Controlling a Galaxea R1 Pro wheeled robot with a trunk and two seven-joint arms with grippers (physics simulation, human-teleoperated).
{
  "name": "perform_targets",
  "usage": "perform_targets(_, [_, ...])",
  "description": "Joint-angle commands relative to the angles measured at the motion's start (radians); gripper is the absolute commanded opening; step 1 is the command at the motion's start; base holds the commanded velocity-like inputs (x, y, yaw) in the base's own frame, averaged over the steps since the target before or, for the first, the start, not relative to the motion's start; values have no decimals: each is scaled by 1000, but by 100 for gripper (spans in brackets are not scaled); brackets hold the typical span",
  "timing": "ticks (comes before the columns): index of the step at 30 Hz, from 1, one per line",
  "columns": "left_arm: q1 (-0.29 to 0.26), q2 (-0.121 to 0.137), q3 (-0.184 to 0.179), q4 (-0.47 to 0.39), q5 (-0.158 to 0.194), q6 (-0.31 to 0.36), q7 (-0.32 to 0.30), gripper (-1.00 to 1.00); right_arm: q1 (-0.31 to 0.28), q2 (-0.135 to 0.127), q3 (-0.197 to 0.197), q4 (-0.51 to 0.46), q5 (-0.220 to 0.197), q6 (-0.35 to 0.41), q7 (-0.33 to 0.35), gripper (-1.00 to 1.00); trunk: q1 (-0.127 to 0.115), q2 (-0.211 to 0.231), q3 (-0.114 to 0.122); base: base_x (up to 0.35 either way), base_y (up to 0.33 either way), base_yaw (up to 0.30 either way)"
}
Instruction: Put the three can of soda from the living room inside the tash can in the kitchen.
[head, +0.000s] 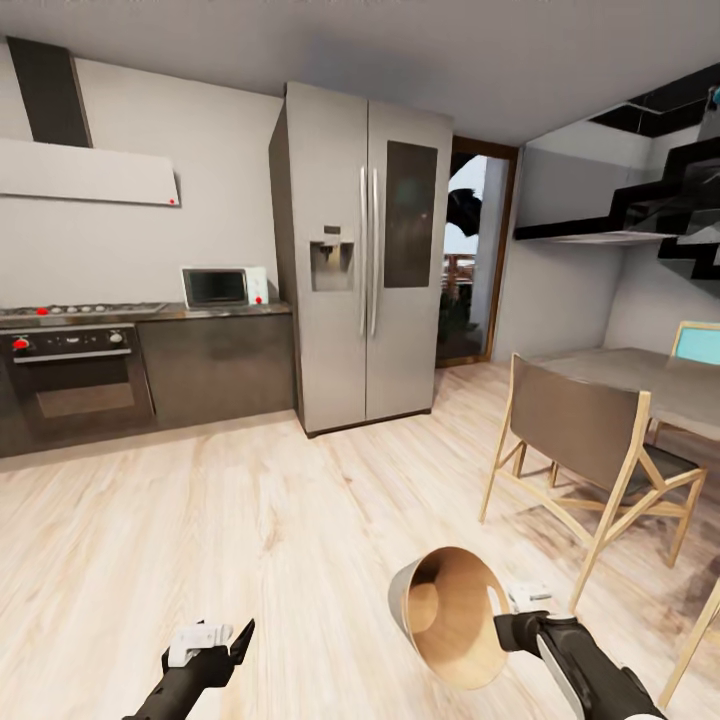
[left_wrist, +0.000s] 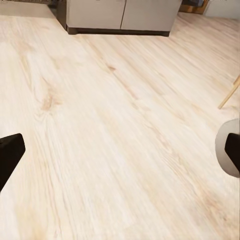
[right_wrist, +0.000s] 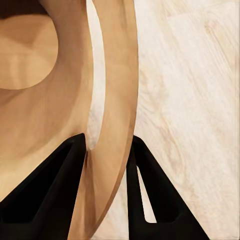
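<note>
In the kitchen, the right gripper has its fingers clamped on the rim of the tash can, held tipped above the wooden floor, near right. The left gripper has fingers apart, holding nothing. The fridge stands far.

Pale light-wood plank floor. Tall steel double-door fridge against grey wall. Beside it dark grey base cabinets with white-framed microwave on top, built-in black oven under a gas hob, flat white hood above. Wood-framed doorway past fridge. Grey-backed wooden chair at grey table. Black stairs overhead.
</note>
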Motion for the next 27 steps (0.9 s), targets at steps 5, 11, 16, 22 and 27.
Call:
perform_targets(5, [0, 0, 0, 0, 0, -1, 0, 100, 17, -2, -2, -3, -9, -19, 3, -100, -19, 35, 16, 0, 0, 0])
perform_targets(11, [0, 0, 0, 0, 0, -1, 0, 100, 41, -34, -1, -1, -12, -62, 5, -100, -42, 77, 35, 0, 0, 0])
perform_targets(16, [-1, 0, 1, 1, 0, -1, 0, 100, 53, -50, -2, 3, -15, -66, 1, -100, -62, 112, 50, 0, 0, 0])
perform_targets(22, [-2, 0, 1, 2, 0, -2, 6, 100, 107, -58, -29, 11, -21, -168, 4, -100, -85, 154, 69, 0, 0, 0])
perform_targets(27, [-2, 0, 1, 2, 0, -2, 6, 100, 122, -58, -96, 20, -22, -193, 8, -100, -104, 189, 85, 0, 0, 0])
